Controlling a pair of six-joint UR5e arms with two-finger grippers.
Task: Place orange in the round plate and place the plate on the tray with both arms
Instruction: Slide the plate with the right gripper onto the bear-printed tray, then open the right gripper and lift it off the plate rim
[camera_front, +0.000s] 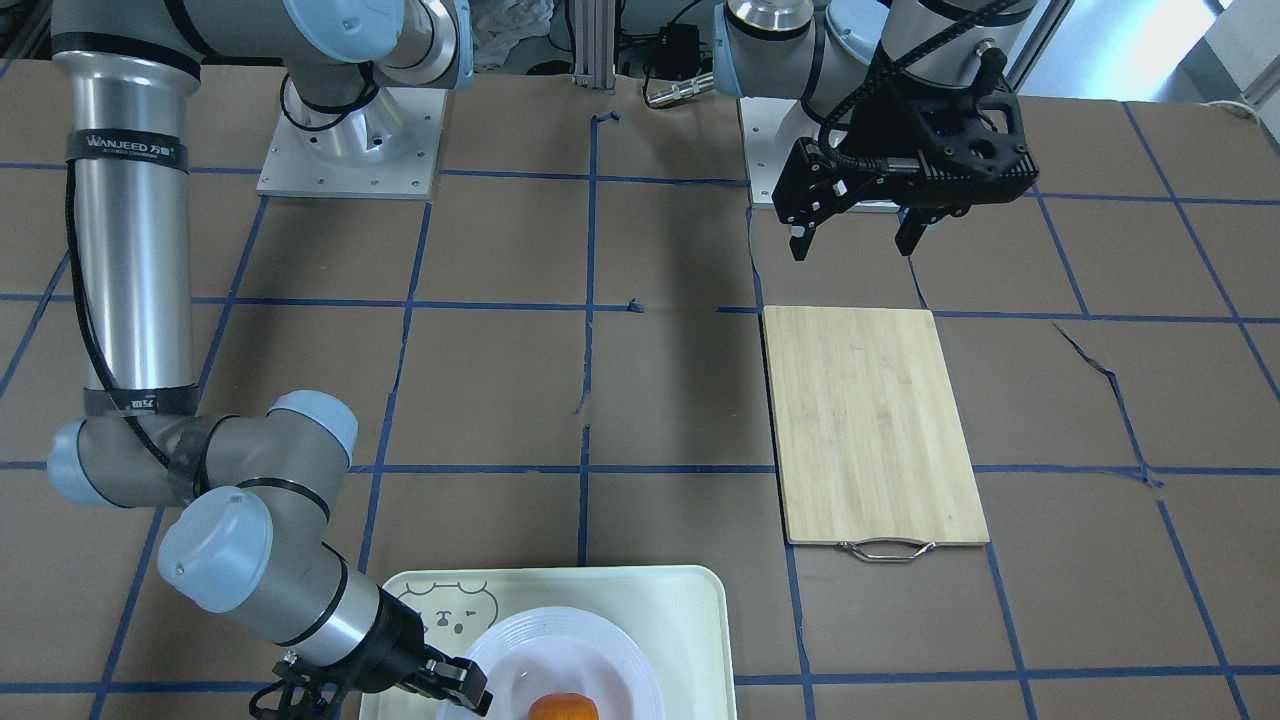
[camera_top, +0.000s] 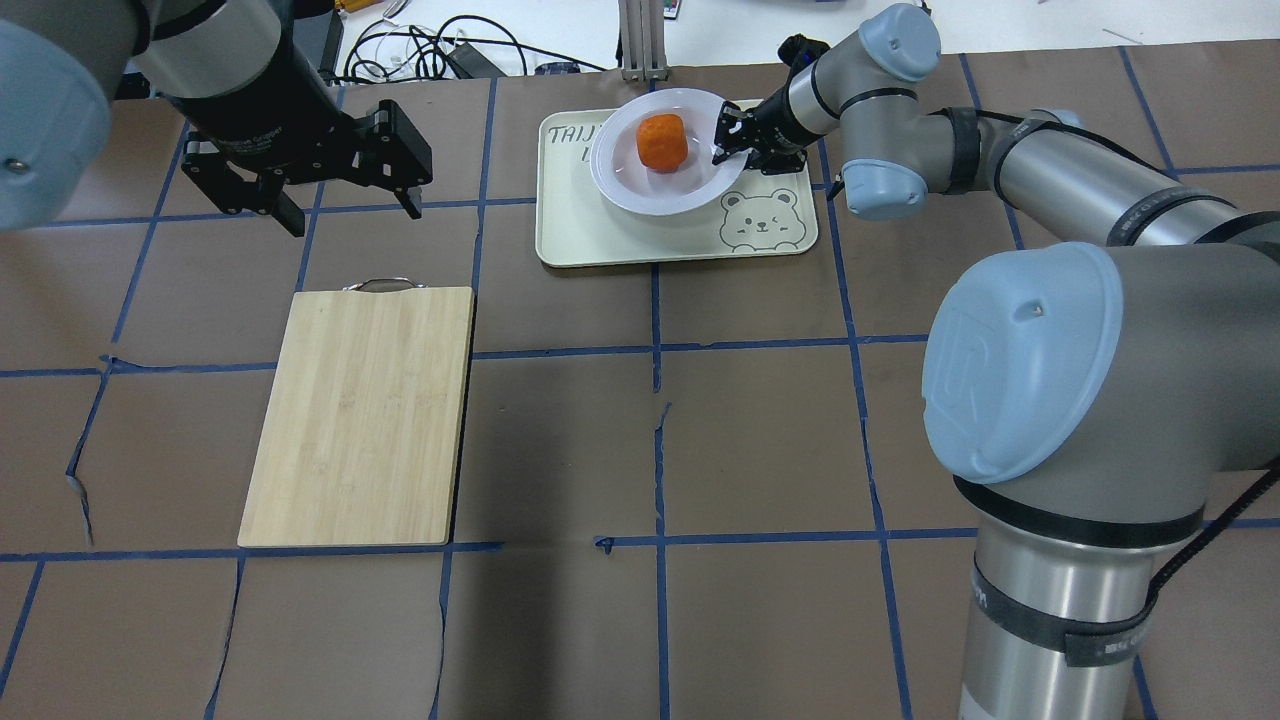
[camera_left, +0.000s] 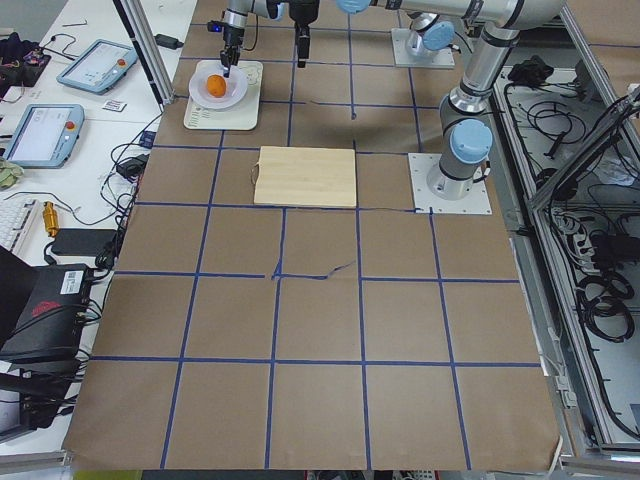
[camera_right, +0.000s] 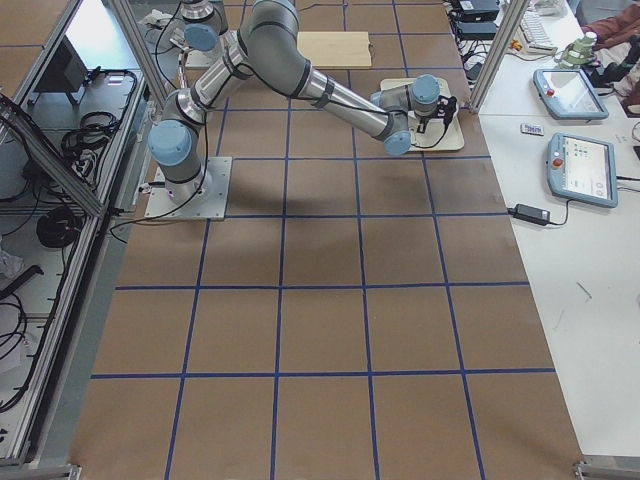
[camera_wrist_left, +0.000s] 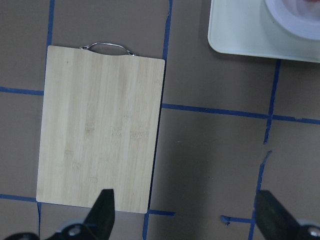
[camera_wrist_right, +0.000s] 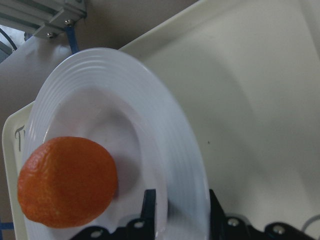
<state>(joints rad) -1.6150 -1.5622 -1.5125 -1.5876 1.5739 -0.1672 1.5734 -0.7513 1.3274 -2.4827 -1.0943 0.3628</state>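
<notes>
The orange (camera_top: 662, 142) sits in the sunken centre of the white round plate (camera_top: 640, 195). The plate rests on the cream tray (camera_top: 600, 240) at the far side of the table. My right gripper (camera_top: 722, 135) is at the plate's right rim and opening. In the right wrist view the rim (camera_wrist_right: 190, 165) runs between the two fingers (camera_wrist_right: 149, 200), with the orange (camera_wrist_right: 67, 182) close by. My left gripper (camera_top: 352, 215) hangs open and empty above the table, near the cutting board.
A bamboo cutting board (camera_top: 360, 410) with a metal handle (camera_top: 380, 284) lies on the left half of the table. Brown paper with blue tape lines covers the table (camera_top: 760, 430). Cables and a post stand behind the tray.
</notes>
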